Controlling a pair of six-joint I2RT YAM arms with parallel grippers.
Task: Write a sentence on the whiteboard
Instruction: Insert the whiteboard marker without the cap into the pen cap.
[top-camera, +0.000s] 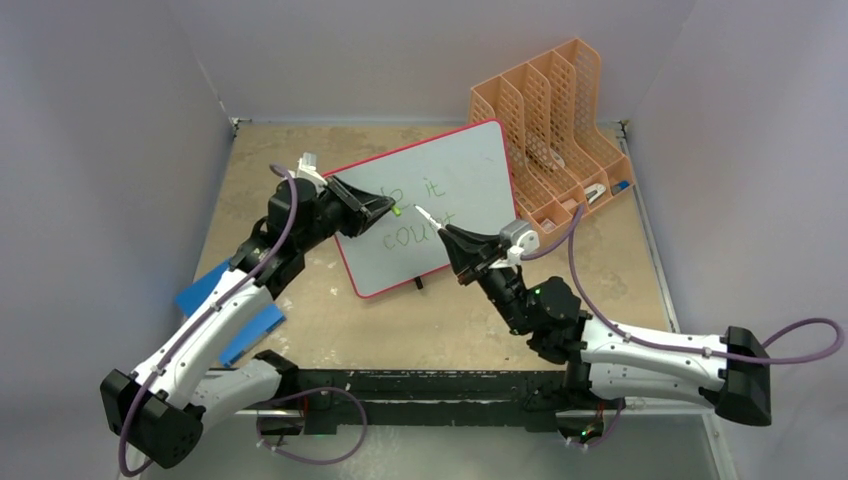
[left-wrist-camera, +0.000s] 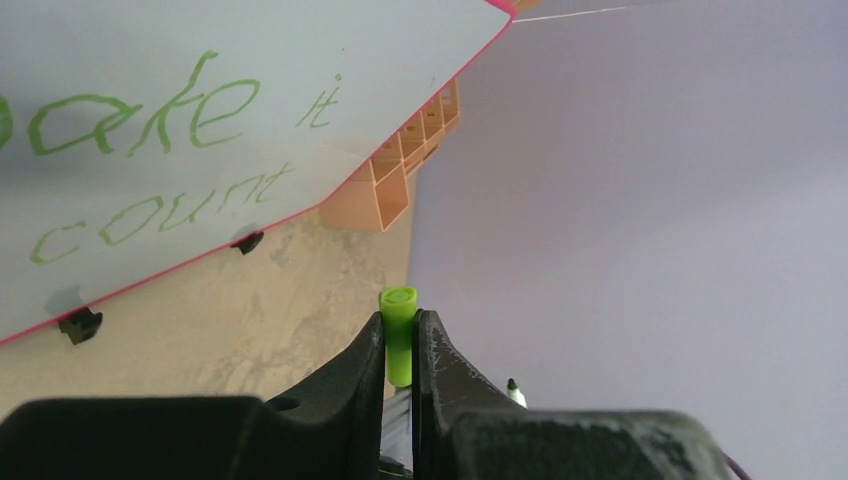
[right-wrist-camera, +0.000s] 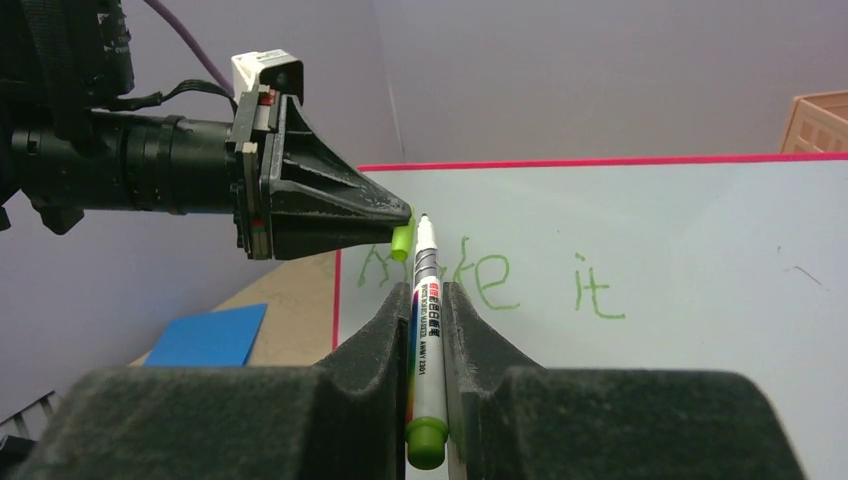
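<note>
Whiteboard (top-camera: 470, 170) propped at a slant mid-table, its far right corner just beside the orange file rack (top-camera: 560, 110). Sentence (left-wrist-camera: 150, 120) on it in green, two lines, "make it count"; the writing looks complete. Left gripper (left-wrist-camera: 400, 335) clenched on a small green cap (left-wrist-camera: 399, 340). Right gripper (right-wrist-camera: 428, 300) clamped round the marker (right-wrist-camera: 424, 330), bare nib aimed at the cap, near but not touching, both hovering in front of the board face. Judged step: recapping. Risks: nib and cap look slightly off-line, so a straight push could stub the nib on the cap rim or ink the left fingertip. An end-on push could slide the marker back through the pads. Either arm drifting toward the board could smear the strokes or knock it off its black feet (left-wrist-camera: 80, 323).
</note>
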